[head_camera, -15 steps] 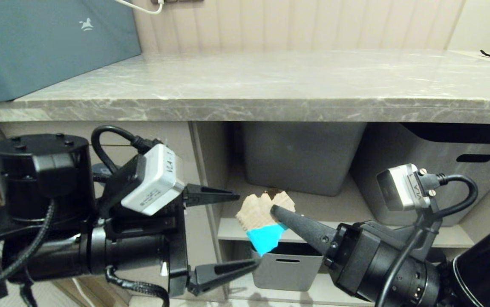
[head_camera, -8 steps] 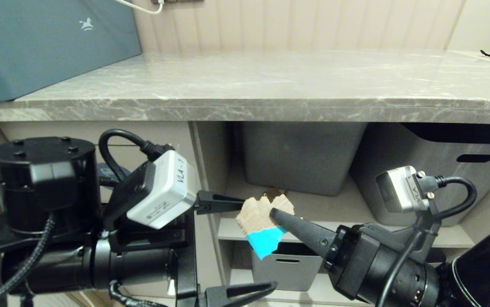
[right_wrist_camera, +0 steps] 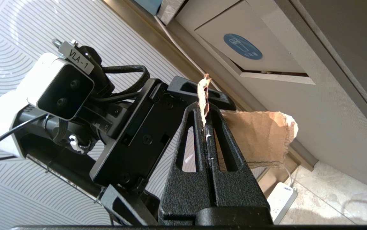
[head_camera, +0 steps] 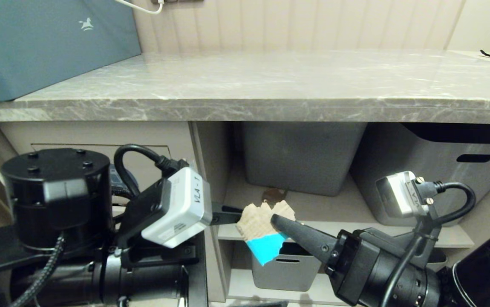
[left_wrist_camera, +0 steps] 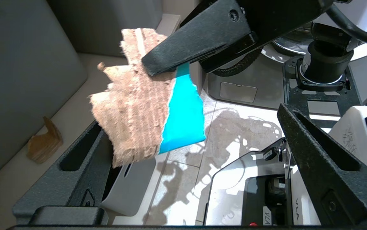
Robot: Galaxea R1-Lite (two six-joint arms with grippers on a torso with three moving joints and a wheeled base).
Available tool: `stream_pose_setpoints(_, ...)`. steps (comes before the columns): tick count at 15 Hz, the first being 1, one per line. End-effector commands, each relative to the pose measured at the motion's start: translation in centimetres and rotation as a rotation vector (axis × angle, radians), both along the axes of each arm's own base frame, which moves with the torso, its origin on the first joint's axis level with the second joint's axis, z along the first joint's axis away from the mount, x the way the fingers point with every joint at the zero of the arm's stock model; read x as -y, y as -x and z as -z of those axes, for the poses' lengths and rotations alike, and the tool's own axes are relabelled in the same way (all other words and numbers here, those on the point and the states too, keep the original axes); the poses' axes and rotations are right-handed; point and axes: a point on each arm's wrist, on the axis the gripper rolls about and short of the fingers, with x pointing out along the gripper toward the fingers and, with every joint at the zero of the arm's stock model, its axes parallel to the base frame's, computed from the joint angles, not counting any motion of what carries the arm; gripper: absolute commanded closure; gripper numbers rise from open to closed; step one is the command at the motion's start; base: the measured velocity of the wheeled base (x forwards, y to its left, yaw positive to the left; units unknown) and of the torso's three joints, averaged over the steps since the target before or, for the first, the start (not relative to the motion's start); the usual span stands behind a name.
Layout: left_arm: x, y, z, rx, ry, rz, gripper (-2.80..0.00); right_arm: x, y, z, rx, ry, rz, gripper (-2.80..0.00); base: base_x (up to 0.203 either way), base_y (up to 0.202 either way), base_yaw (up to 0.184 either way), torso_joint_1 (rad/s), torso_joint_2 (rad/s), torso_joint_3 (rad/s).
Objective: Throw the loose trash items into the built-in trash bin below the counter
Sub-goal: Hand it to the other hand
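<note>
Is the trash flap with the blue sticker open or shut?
Slightly open: the flap tilts out from its panel, leaving a dark gap along one edge.

Torn brown cardboard scrap with teal-blue patch (head_camera: 262, 232) hangs upright before the shelves; folded chunk (left_wrist_camera: 44, 143) lies on a shelf.

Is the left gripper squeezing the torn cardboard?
No, the left gripper is wide open around the cardboard scrap; the right gripper pinches it.

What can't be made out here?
- Trash bin interior: right wrist view shows only a dark slit under the flap.
- Left gripper lower finger: below the head view's edge.
- Third scrap: in no view; only the held scrap and one on the shelf.
</note>
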Motion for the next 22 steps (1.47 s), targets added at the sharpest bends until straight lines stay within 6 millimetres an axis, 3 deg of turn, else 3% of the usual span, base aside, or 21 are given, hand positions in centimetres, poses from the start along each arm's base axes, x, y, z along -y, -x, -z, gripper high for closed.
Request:
stream_pose_setpoints(1,0.1,0.2,0.0,0.004,0.001,0.01,-2.8,0.0,0.0,-0.1,0.001,-0.009,-0.002,0.0,0.0,0.0,0.0,0.0,0.0,0.0)
stream_pose_setpoints(14,-0.2,0.5,1.3,-0.017,-0.032,0.013,-2.8,-0.3,1.4,0.4,0.038,0.039,-0.093,0.0,0.0,0.0,0.0,0.0,0.0,0.0)
stream_pose_setpoints(15,-0.2,0.5,1.5,-0.02,-0.036,0.014,0.0,-0.3,1.3,0.4,0.039,0.037,-0.092,0.0,0.0,0.0,0.0,0.0,0.0,0.0)
stream_pose_setpoints(22,0.7,0.1,1.2,-0.015,-0.03,0.03,0.0,-0.3,1.4,0.5,0.039,0.043,-0.093,0.0,0.0,0.0,0.0,0.0,0.0,0.0)
